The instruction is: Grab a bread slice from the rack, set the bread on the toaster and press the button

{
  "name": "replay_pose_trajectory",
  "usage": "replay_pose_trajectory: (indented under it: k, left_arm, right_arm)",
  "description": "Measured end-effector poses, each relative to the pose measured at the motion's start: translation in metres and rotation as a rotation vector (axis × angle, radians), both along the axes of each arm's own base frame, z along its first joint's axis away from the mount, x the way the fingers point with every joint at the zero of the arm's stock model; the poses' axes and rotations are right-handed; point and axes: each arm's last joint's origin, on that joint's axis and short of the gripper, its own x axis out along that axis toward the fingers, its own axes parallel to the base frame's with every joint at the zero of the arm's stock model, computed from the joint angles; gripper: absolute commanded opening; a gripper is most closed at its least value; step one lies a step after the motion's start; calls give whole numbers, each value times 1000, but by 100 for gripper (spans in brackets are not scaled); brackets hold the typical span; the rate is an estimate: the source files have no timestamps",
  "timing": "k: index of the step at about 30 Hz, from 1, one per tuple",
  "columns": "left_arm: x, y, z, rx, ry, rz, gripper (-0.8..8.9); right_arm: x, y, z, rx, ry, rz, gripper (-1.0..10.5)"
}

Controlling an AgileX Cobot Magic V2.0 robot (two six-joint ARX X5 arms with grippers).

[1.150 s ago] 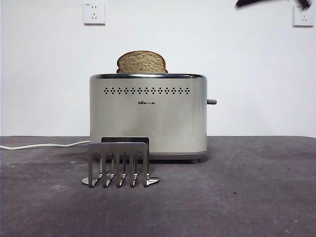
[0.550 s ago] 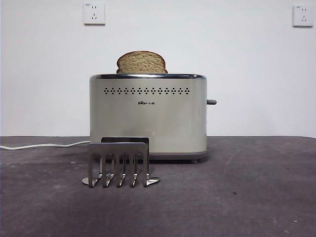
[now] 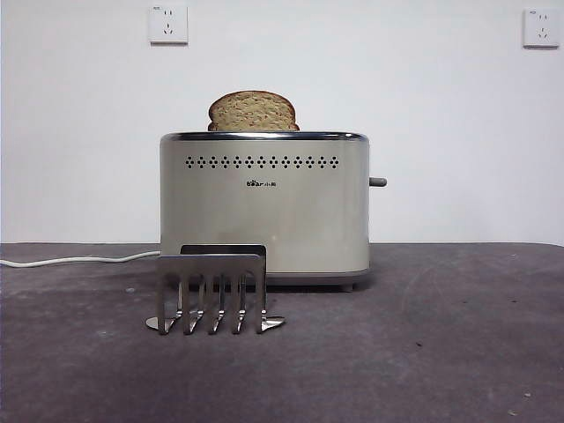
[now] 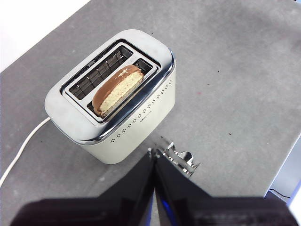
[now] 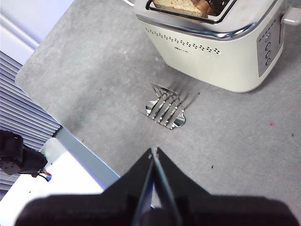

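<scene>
Front view: the toaster (image 3: 264, 207) stands mid-table with the bread (image 3: 253, 112) upright in a slot, its domed top showing above the chrome rim. The rack (image 3: 212, 291) sits empty just in front of the toaster, a little apart from it. The button (image 3: 378, 182) sticks out from the toaster's narrow end, high up, so it looks not yet pressed. No arm shows here.

Left wrist view: the left gripper (image 4: 154, 155) hangs high above the table, jaws closed together and holding nothing. Below it the bread (image 4: 117, 89) sits in the slot nearer the rack (image 4: 181, 159); the other slot is empty.

Right wrist view: the right gripper (image 5: 154, 153) is also raised, jaws pressed shut and empty, above bare table near the rack (image 5: 165, 109). The toaster (image 5: 225, 44) lies beyond, its end panel with small controls facing this side.

Judgement: the bread is placed; pressing the button remains. That calls for one gripper to come down at the toaster's narrow end, land on the lever and push it straight down.
</scene>
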Motion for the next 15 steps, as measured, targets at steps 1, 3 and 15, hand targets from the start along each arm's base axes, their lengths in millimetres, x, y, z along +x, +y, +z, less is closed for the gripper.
replay_pose_trajectory:
  k: [1, 3, 15]
  left_arm:
    - [0, 0, 0, 0, 0, 1, -4]
    - [0, 0, 0, 1, -1, 4, -4]
    - [1, 3, 0, 2, -4, 19, -4]
  right_arm:
    - [0, 0, 0, 0, 0, 0, 1]
    - [0, 0, 0, 0, 0, 0, 1]
    - [0, 0, 0, 0, 0, 0, 1]
